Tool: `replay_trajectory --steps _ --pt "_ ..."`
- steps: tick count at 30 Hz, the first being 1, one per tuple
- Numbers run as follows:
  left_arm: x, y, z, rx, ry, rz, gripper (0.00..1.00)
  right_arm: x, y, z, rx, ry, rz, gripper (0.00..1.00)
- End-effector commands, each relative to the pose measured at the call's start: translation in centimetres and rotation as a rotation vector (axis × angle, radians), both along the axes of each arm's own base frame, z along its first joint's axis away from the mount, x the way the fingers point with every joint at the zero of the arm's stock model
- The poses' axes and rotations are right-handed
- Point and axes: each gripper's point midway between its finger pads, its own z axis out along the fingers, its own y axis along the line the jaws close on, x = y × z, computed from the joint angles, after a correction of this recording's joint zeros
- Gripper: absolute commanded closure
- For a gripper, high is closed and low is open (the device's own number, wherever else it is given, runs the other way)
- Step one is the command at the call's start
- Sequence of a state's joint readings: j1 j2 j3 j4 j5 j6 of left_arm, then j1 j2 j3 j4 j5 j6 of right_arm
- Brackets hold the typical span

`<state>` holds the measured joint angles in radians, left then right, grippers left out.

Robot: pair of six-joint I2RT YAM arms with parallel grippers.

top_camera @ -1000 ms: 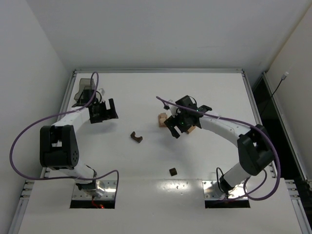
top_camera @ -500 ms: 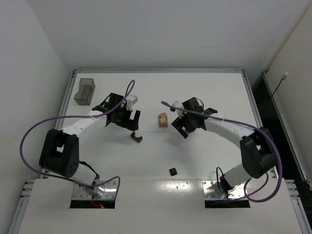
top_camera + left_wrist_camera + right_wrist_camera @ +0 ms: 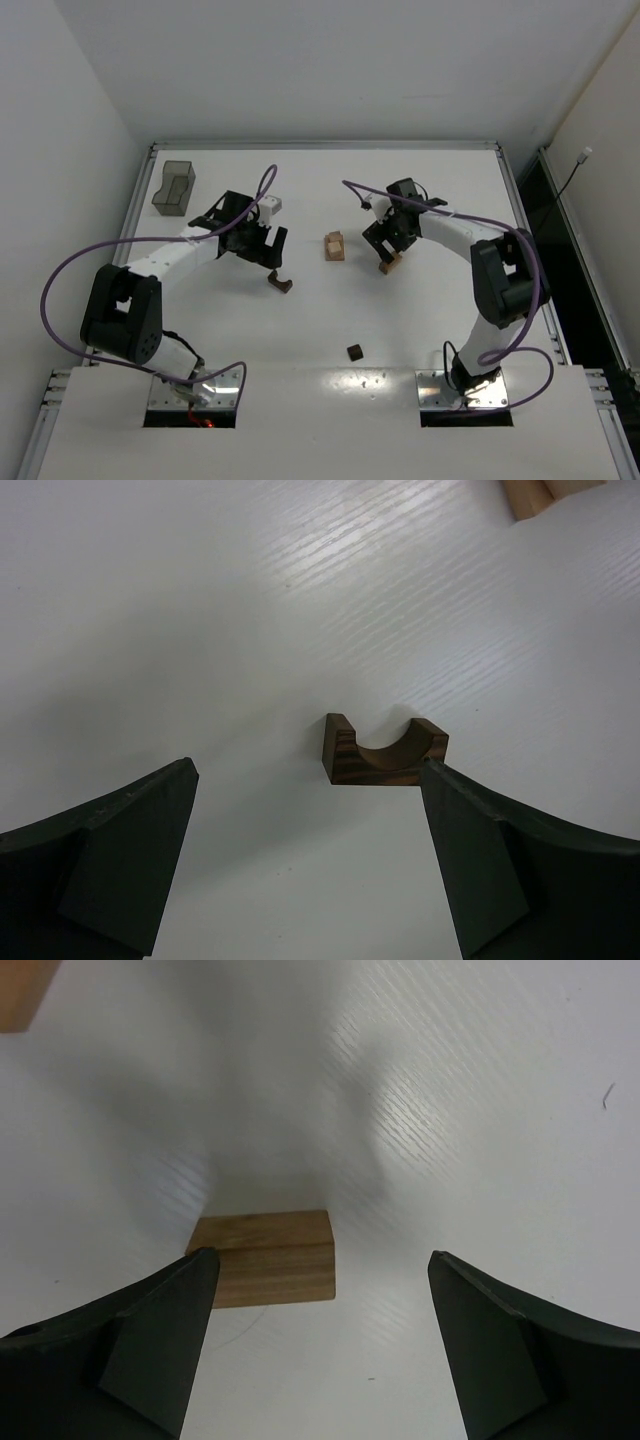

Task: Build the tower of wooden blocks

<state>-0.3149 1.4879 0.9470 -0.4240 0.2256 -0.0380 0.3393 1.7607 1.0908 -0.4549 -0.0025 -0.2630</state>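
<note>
From where I stood, the white table (image 3: 300,190) was the biggest thing. Two black-and-white arms reached inward over it: the left arm (image 3: 165,257) from the near left, and the right arm (image 3: 455,238) bent round from the near right. A translucent grey plastic bin (image 3: 174,187) sat in the far left corner, well apart from everything else. The wood block tower (image 3: 334,246), a short stack of light tan blocks, stood near the middle of the table between the two tools, and neither one touched it. The overhead camera alone showed that layout; it could not settle how the jaws stood. The wrist cameras did. The left gripper (image 3: 274,268) was spread wide and held nothing. Its own camera showed a dark brown wooden arch block (image 3: 384,755) lying hollow-side up on the table ahead of the fingers. One end of the arch came close by one finger, though I could not tell whether they touched. The right gripper (image 3: 385,252) was likewise spread and held nothing. A flat light tan wooden cuboid (image 3: 266,1258) lay on the table between its fingers, nearer one of them, a corner hidden behind that finger. Each wrist view also caught a scrap of pale wood at its top edge, too cropped to identify. Only the overhead view showed the small dark brown wooden cube (image 3: 354,351), alone near the front of the table.
</note>
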Motion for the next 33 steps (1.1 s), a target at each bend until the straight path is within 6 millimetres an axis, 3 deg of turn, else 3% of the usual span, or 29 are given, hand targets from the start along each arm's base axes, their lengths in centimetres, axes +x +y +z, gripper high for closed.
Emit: replay_trajectory --steps 1,9,15,23,30,33 --pt "1.2 -0.2 1.5 -0.003 -0.056 -0.001 0.09 0.3 2.0 1.0 0.116 0.037 0.047 0.17" --pt "1.2 -0.1 1.2 0.002 -0.046 0.012 0.09 -0.5 2.8 1.4 0.174 0.087 0.068 0.17" --pt "1.2 -0.1 1.2 0.002 -0.046 0.012 0.09 -1.5 2.0 0.1 0.144 0.111 0.055 0.17" --pt "1.5 -0.2 1.5 -0.001 -0.054 0.012 0.09 -1.4 1.9 -1.3 0.128 0.133 0.049 0.17" --pt "1.4 -0.2 1.2 0.002 -0.046 0.012 0.09 -0.8 1.9 -1.4 0.118 0.125 0.054 0.17" --pt "1.4 -0.2 1.2 0.002 -0.046 0.012 0.09 -0.5 1.8 -1.4 0.11 0.123 0.051 0.27"
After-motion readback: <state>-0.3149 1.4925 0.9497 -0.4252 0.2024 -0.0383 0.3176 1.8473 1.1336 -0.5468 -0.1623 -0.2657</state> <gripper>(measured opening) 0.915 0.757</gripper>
